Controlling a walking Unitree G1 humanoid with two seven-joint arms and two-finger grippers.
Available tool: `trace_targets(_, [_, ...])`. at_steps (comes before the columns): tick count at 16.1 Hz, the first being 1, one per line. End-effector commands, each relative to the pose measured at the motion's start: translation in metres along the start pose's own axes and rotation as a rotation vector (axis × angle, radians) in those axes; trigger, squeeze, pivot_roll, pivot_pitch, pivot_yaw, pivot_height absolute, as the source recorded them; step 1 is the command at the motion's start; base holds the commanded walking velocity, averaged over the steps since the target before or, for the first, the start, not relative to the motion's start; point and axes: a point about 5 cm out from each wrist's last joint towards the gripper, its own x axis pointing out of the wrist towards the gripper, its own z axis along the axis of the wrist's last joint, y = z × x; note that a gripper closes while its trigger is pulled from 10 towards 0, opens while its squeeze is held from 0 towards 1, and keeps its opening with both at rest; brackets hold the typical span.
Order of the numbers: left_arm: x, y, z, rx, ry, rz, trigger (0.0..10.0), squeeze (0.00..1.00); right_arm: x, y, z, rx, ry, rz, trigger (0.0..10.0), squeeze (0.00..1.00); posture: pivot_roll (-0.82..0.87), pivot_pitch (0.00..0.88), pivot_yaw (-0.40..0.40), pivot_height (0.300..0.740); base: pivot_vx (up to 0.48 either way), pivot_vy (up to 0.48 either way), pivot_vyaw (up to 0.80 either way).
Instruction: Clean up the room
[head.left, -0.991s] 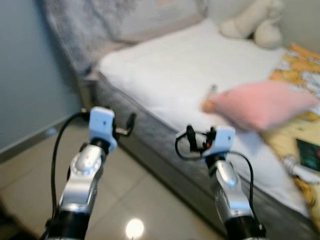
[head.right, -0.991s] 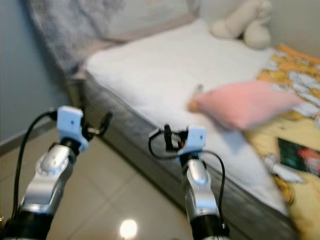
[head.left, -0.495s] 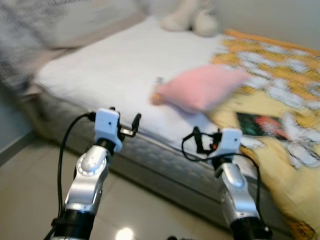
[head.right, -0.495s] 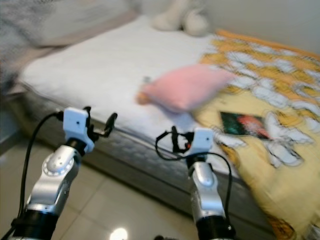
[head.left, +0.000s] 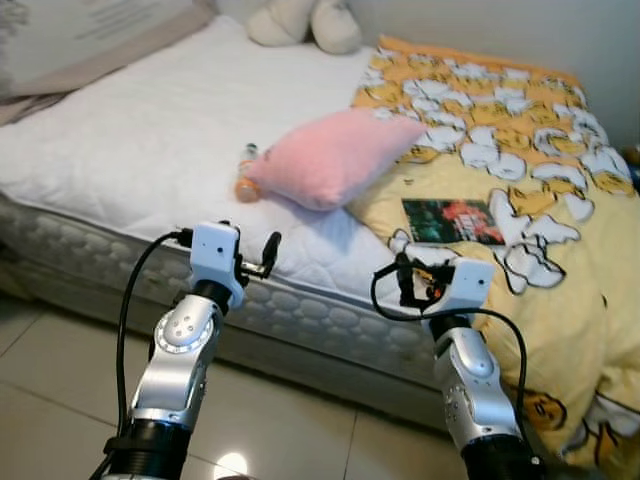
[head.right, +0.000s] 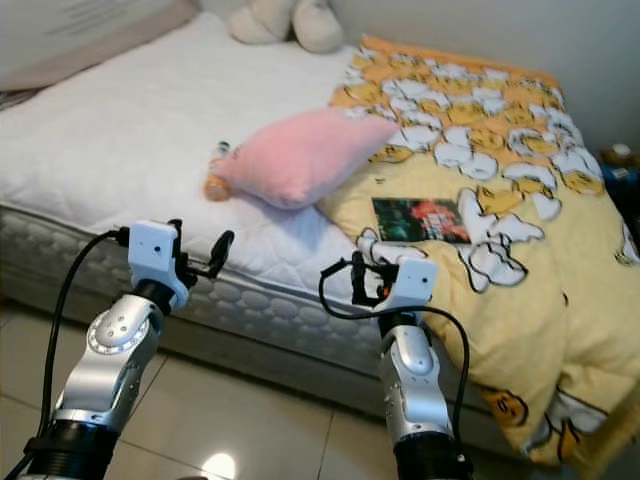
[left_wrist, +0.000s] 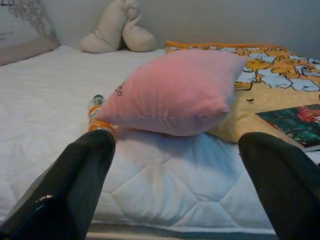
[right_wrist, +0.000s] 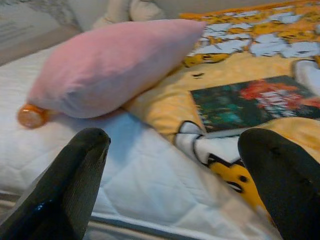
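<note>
Before the bed, both grippers hover open, raised.

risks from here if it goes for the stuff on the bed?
1. The bottle lies on its side against the pink pillow; a nudge may roll it across the mattress, or the pillow may block a clean grasp.
2. The book lies flat on the soft yellow blanket; the open right gripper may pinch fabric along with it.
3. Both arms hover at the bed edge; the left gripper could catch the mattress side on reaching in.
</note>
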Motion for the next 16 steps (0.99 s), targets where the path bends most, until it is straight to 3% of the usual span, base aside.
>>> trace_targets(1, [0.002, -0.001, 0.001, 0.012, 0.000, 0.004, 10.0, 0.00, 0.004, 0.000, 0.003, -0.025, 0.001, 0.007, 10.0, 0.00, 0.08, 0.000, -0.062, 0.731, 0.000, 0.000, 0.00])
trace_targets(3, [0.003, -0.001, 0.002, -0.010, -0.002, 0.019, 10.0, 0.00, 0.005, 0.001, 0.007, -0.030, -0.026, 0.002, 10.0, 0.00, 0.08, 0.000, -0.059, 0.731, 0.000, 0.000, 0.00])
trace_targets(5, [0.004, 0.006, -0.002, -0.197, 0.036, 0.112, 10.0, 0.00, 0.005, -0.008, 0.010, -0.013, -0.038, -0.065, 10.0, 0.00, 0.08, 0.000, -0.054, 0.731, 0.000, 0.000, -0.33])
trace_targets(6, [0.003, 0.009, -0.005, -0.208, 0.049, 0.127, 10.0, 0.00, 0.004, -0.012, 0.009, -0.010, -0.033, -0.083, 10.0, 0.00, 0.07, 0.000, -0.051, 0.731, 0.000, 0.000, -0.66])
trace_targets(8, [0.002, 0.009, -0.005, -0.148, 0.048, 0.107, 10.0, 0.00, 0.004, -0.012, 0.006, -0.018, -0.015, -0.071, 10.0, 0.00, 0.07, 0.000, -0.048, 0.731, 0.000, 0.000, -0.67])
trace_targets(10, [0.003, 0.005, 0.002, -0.101, 0.008, 0.055, 10.0, 0.00, 0.004, -0.002, 0.006, -0.057, -0.010, -0.012, 10.0, 0.00, 0.06, 0.000, -0.045, 0.727, 0.221, 0.000, 0.00])
trace_targets(16, [0.005, 0.002, 0.007, -0.073, -0.011, 0.061, 10.0, 0.00, 0.007, 0.001, 0.009, -0.064, -0.019, 0.006, 10.0, 0.00, 0.06, 0.000, -0.044, 0.727, 0.425, 0.040, 0.00])
